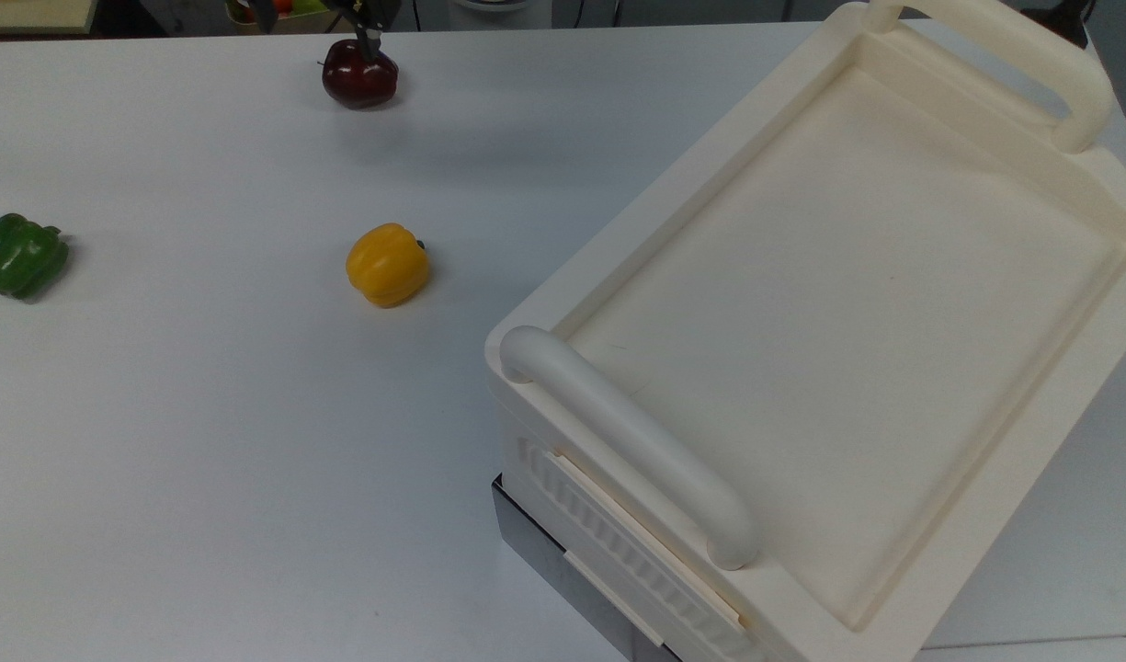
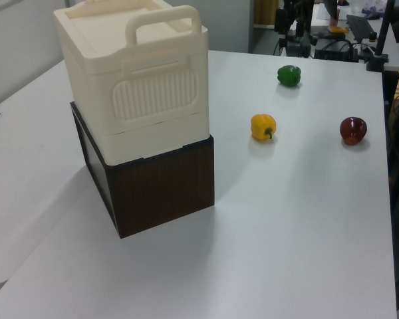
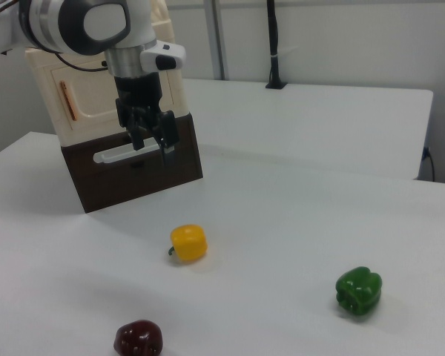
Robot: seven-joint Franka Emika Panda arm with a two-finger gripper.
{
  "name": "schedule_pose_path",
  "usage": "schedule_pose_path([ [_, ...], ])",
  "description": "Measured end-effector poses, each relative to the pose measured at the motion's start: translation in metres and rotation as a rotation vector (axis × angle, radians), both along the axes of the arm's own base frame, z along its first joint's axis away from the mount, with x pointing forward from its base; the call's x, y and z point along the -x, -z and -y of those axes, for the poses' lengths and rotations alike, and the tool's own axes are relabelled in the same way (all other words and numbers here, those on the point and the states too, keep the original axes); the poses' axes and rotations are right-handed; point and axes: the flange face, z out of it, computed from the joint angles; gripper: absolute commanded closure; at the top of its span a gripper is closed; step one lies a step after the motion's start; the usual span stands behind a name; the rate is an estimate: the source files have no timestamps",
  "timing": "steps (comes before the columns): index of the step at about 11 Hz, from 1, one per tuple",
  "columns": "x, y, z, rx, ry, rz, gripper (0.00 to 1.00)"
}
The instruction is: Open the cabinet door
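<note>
In the right view, the cabinet door (image 3: 96, 96) faces the camera, closed on the cabinet (image 3: 52, 89), behind the hand (image 3: 151, 141). The hand points downward above the bench (image 3: 297, 222), fingers parted, grasping nothing.

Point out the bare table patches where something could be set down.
The widest bare stretch of table lies below the yellow pepper and green pepper in the top view, left of the cabinet. Another lies between the peppers. It is tighter by the red apple, where the end effector hangs.
</note>
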Motion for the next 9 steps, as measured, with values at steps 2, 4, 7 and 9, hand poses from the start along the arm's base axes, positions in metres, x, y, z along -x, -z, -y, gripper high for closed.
schedule_pose_path([
  [2, 0.0, 0.0008, 0.0, 0.0, 0.0, -0.002, 0.0],
  [4, 0.0002, 0.003, 0.0, -0.001, 0.0, -0.006, 0.0],
  [7, 0.0003, 0.0044, -0.0005, -0.001, -0.001, -0.009, 0.0],
  [9, 0.0, 0.006, -0.0022, -0.002, -0.004, -0.012, 0.0],
])
